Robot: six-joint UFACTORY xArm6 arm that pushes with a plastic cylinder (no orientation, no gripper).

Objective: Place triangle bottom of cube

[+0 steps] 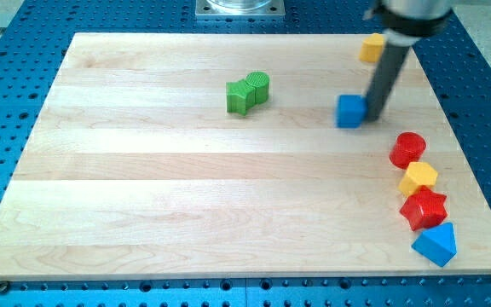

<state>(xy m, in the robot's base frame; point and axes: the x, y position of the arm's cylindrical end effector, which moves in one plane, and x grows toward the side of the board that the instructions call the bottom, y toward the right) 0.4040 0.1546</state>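
We note my tip (372, 113) touching the blue cube (349, 111) at upper right, a bare rod with no jaws to report, while the blue triangle (436, 244) lies lower right; any push risks displacing the cube instead.

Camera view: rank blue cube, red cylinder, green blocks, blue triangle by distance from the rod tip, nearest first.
1. Blue cube: touching my tip, on its left in the view.
2. Red cylinder: lower right of the tip.
3. Green blocks: far left of the tip.
4. Blue triangle: bottom right corner.
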